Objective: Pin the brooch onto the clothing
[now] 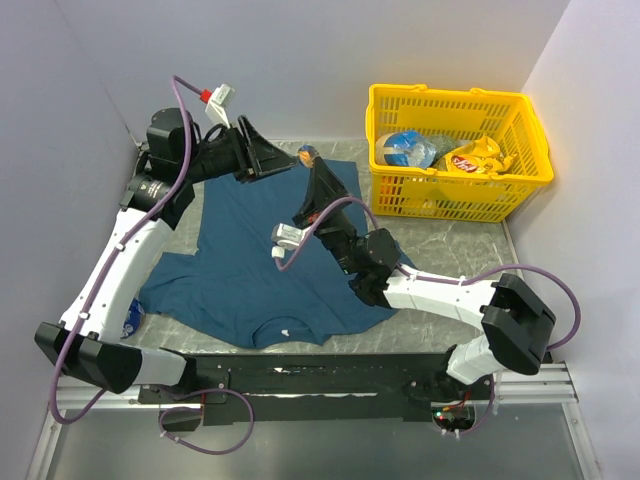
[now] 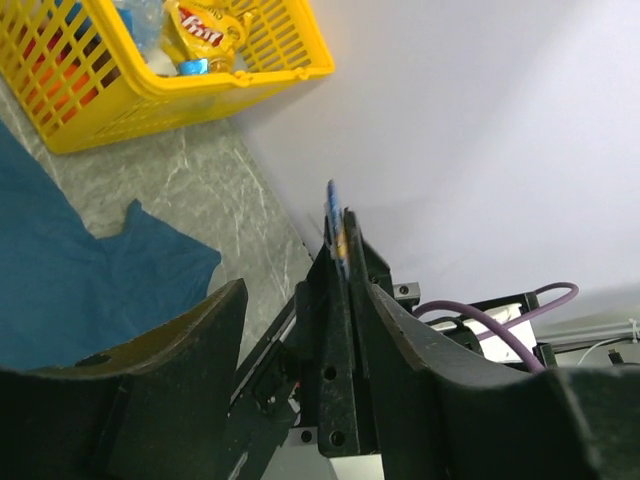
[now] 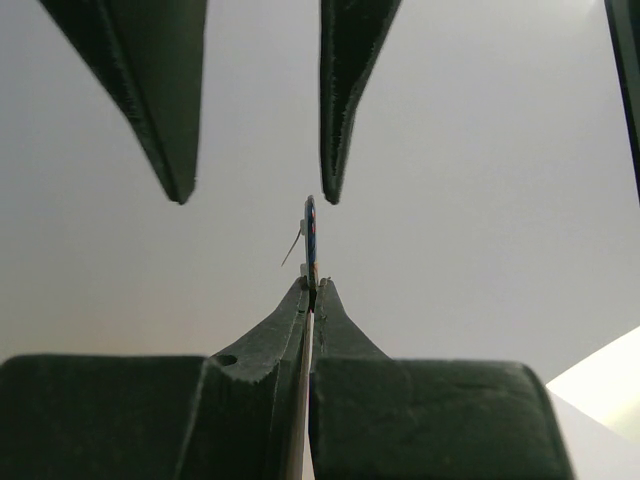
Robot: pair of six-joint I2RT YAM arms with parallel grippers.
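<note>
Holding the brooch [image 3: 311,225] up off the bench [image 1: 450,250], the right tool [image 3: 311,285] has its fingers pressed fully together on the lower edge of the trinket; the upper part stands free above the fingertips, edge-on to the wrist camera, with a thin wire, probably the pin, sticking out to one side. The left tool [image 3: 255,195] faces it tip to tip; its fingers stand partly apart and hold nothing, one on each side of the line of the brooch, and they do not touch it. The shirt [image 1: 250,260] lies flat below the right tool and stretches from there toward the arm bases; the two tools meet over its far edge, and the brooch is not in contact with the cloth.

By my reading the step in hand is a mid-air hand-over or a working of the pin, ahead of any pinning; the fastening itself is not yet begun. The next move calls for the left tool to come squarely onto the free upper part, gripping the body and not the wire; the piece is tiny, so a small sideways error would push it out of the right tool's pinch. Only once the left tool's hold is firm should the right tool let go; after that the brooch has to go down to the fabric beneath.
</note>
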